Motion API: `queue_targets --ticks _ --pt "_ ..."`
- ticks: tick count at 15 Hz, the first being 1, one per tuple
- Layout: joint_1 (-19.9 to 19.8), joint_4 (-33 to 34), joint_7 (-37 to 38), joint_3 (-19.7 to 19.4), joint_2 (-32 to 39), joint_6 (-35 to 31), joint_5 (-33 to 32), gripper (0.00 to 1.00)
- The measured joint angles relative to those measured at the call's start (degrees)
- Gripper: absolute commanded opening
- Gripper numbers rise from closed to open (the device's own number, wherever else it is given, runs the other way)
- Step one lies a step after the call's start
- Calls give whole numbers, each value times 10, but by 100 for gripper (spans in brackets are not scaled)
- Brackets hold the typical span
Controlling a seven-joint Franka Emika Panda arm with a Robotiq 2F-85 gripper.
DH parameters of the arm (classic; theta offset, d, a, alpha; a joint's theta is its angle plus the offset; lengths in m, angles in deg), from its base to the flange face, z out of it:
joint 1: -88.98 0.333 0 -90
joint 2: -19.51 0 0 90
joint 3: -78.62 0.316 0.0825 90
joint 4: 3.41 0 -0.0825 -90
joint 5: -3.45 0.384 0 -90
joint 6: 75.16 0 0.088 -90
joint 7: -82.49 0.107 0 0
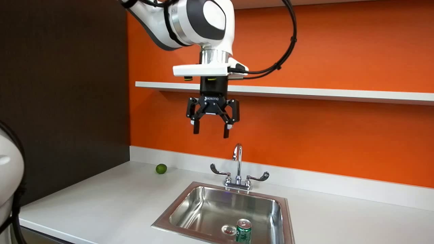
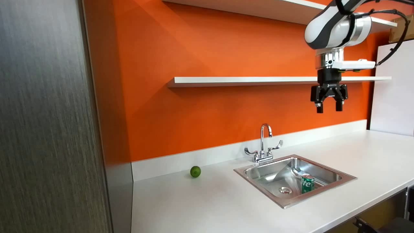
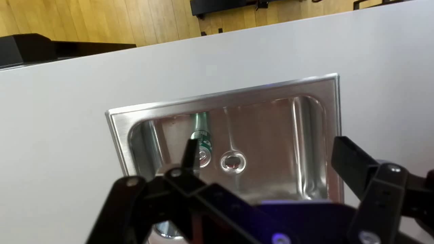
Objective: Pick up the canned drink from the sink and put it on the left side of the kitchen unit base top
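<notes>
The canned drink, a small green can with a silvery top, stands upright in the sink beside the drain hole. The sink is a steel basin set in the pale kitchen unit base top. My gripper is open and empty, pointing down, high above the sink and higher than the faucet. In the wrist view the open fingers span the basin. The left finger partly covers the can there. The can's lower front is cut off in an exterior view.
A chrome two-handled faucet rises behind the sink. A green lime-like ball lies on the countertop near the back wall, left of the sink. A white shelf runs along the orange wall behind my gripper. A dark panel bounds the left end.
</notes>
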Motion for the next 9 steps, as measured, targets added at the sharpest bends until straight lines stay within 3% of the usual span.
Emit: queue_targets --ticks 9 --pt "-30 23 -1 -35 192 -181 40 100"
